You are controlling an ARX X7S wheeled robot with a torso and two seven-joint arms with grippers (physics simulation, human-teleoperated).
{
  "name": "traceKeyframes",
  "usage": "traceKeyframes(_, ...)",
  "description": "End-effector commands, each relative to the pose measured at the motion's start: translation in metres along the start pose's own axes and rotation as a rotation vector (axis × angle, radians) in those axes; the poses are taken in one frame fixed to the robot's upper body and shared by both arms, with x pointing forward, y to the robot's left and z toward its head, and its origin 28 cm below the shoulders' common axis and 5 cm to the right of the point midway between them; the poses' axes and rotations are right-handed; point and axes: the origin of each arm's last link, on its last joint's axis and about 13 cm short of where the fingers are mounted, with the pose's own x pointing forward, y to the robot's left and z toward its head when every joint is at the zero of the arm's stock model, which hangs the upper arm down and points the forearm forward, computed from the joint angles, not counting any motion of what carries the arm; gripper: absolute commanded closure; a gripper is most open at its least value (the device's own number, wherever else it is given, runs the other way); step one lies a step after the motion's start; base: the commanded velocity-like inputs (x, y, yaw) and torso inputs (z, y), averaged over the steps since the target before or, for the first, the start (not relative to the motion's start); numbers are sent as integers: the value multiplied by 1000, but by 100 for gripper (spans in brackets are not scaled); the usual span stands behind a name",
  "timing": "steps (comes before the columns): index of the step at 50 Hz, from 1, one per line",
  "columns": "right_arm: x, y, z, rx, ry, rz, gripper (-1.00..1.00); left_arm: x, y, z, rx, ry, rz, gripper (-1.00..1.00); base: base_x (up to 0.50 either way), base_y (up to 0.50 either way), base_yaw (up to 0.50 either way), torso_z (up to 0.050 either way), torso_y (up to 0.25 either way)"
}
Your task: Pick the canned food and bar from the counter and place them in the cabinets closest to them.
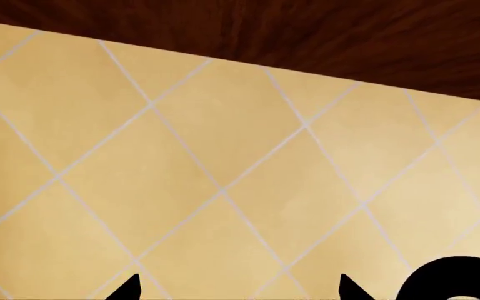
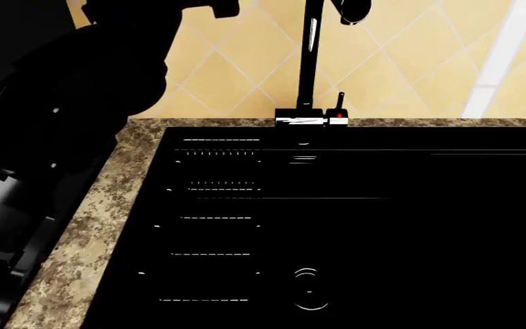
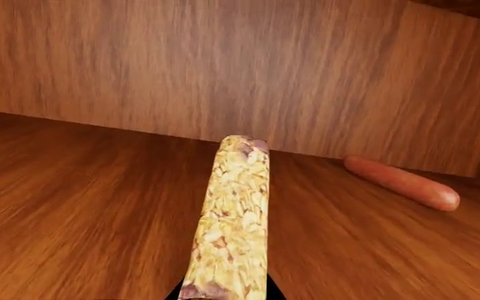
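Wooden cabinet floor (image 3: 82, 212) under our right gripper (image 3: 223, 294), pinching bar (image 3: 230, 219); sausage (image 3: 402, 182) ahead-right. Early release risks bar rolling out.

Wooden cabinet shelf (image 3: 73, 212) fills lower frame of right wrist view; bar (image 3: 230, 219) at centre, sausage (image 3: 401, 182) at right on shelf. Counter (image 2: 80, 233) at left of head view, around black sink (image 2: 355, 226).

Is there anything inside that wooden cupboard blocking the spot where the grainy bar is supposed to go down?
Nothing visible does. The bar points into the cabinet, with bare wooden floor beneath and beside it. The only other item, a sausage, lies off to one side near the back wall, apart from the bar.
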Motion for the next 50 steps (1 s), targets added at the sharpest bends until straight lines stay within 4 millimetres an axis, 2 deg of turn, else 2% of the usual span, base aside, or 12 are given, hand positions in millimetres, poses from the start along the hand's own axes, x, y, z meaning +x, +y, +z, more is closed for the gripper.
traceKeyframes(1, 42, -4, -18, -35, 269, -14, 100, 0, 1, -2, 0, 1, 2, -100, 0, 0, 3, 0, 0)
traceKeyframes(2, 42, -4, -19, -45, 269, -15, 100, 0, 1, -2, 0, 0, 2, -100, 14, 0, 3, 0, 0)
traceKeyframes(3, 42, -4, -19, -52, 266, -10, -100, 0, 1, -2, 1, 0, 2, -100, 0, 0, 3, 0, 0)
traceKeyframes(24, 34, -3, -12, -67, 163, -7, -100, -2, 0, -6, 1, 7, -4, -100, 8, 0, 3, 0, 0)
traceKeyframes(28, 23, 2, -3, -71, 17, -7, -100, -3, 0, -4, -2, -1, -6, -100, 7, -1, 2, 0, 0)
traceKeyframes(33, 10, 3, 1, -58, -81, -29, -100, -12, -1, 4, 3, -46, -22, -100, 0, 0, 1, 0, 0)
traceKeyframes(44, -29, 8, -2, -60, -209, -32, -100, -34, -3, 24, 7, -117, -29, -100, 0, 0, 0, 0, 0)
traceKeyframes(50, -35, 7, -5, -75, -240, -24, -100, -48, -5, 31, 5, -147, -36, -100, 0, 0, 0, 0, 0)
